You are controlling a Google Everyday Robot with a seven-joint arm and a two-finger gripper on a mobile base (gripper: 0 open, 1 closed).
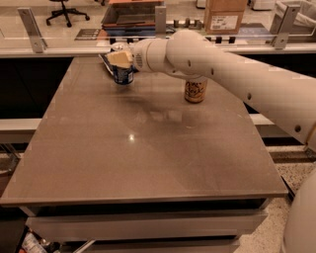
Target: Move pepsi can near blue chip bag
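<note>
Pepsi can (123, 76) upright on table (148, 148) — end effector (120, 58) covering its upper half.

Looks like office or lab workroom. Rolling desk chair (64, 9) on shiny floor at back – cardboard box (224, 16) on counter – metal posts (30, 29) holding low glass wall. Big grey table (148, 163) in middle. White robot arm (237, 74) over it, end effector (119, 60) near table's far left corner.
</note>
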